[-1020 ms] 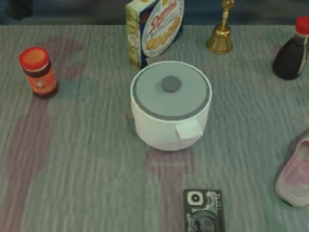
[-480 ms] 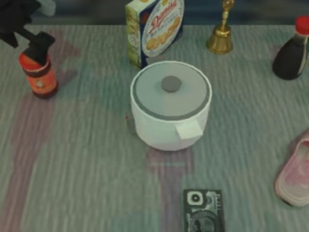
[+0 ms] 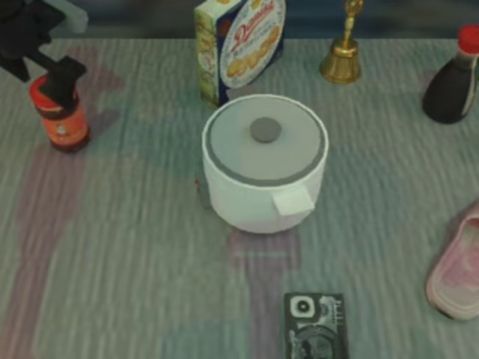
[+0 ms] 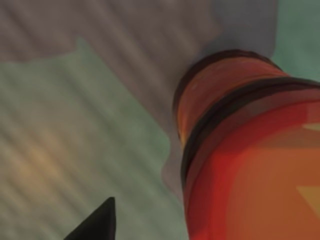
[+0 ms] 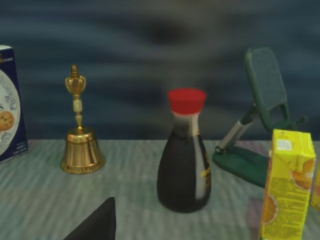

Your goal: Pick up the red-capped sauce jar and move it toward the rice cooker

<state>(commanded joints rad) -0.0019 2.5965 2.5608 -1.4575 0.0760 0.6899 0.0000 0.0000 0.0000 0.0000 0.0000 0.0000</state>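
Observation:
The red-capped sauce jar (image 3: 63,123) stands upright at the table's far left, well apart from the white rice cooker (image 3: 262,172) in the middle. My left gripper (image 3: 52,75) hangs over the jar's cap and hides most of it in the top view. In the left wrist view the jar (image 4: 250,150) fills one side, and one dark fingertip (image 4: 100,222) sits clear of it with bare cloth between; the jaws are open. My right arm is out of the top view; its wrist view shows one fingertip (image 5: 102,222) set far off to the side.
A cookie box (image 3: 239,45) stands behind the cooker, with a brass bell (image 3: 342,56) and a dark round-bellied bottle (image 3: 451,86) at the back right. A pink object (image 3: 456,277) lies at the right edge and a black card (image 3: 316,329) in front. A green stand (image 5: 260,125) and a yellow carton (image 5: 287,185) are beside the bottle.
My left gripper came in from the back left corner and now sits over the jar's cap. The jar and cooker have not moved.

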